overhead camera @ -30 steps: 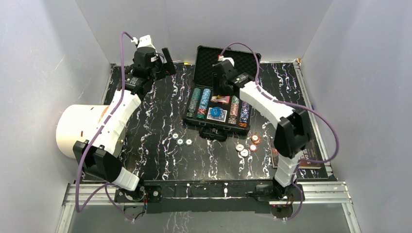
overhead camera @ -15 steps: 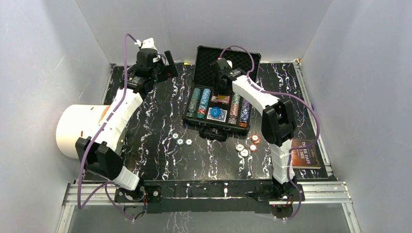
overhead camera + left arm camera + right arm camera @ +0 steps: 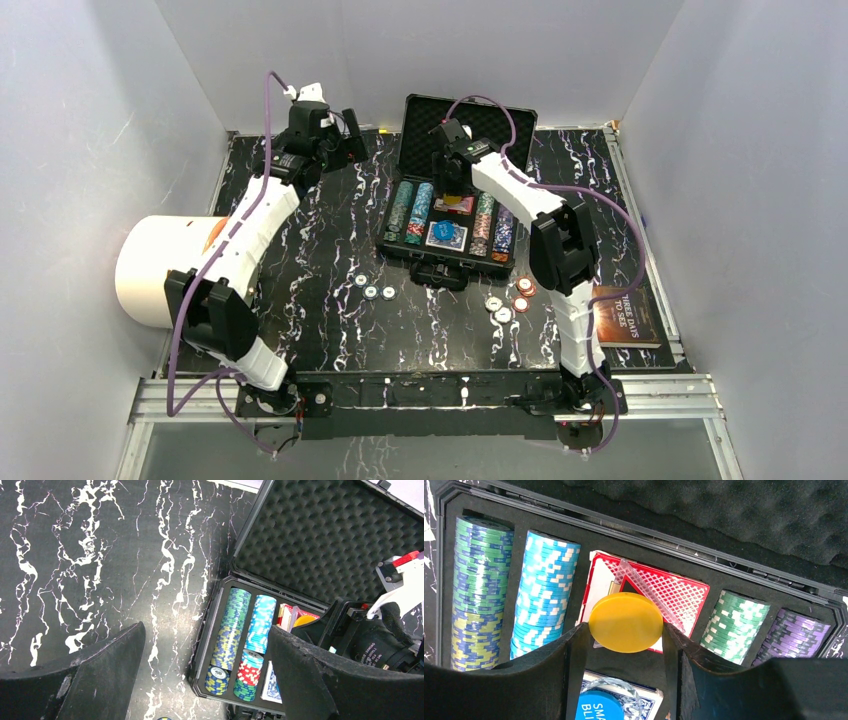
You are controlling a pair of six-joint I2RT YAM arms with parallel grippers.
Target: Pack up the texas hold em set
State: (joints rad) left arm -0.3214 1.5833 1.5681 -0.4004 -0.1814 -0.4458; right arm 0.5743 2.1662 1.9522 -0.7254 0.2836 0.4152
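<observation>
On a black marbled table (image 3: 330,240), the right gripper (image 3: 624,630) pinches the yellow disc (image 3: 626,615) just above the red deck (image 3: 676,587) inside the open case (image 3: 500,115). The left gripper (image 3: 206,645) hangs spread wide, empty. Chip rows (image 3: 544,595) are filled, but loose chips (image 3: 508,300) outside await packing.

Plain, pale grey walls close in the scene at the back (image 3: 420,50), left (image 3: 70,150) and right (image 3: 760,150). Between them lies a black marble-patterned tabletop with white veins (image 3: 330,230). A silver aluminium rail frame (image 3: 670,397) borders its near edge. The light is soft and even.
</observation>
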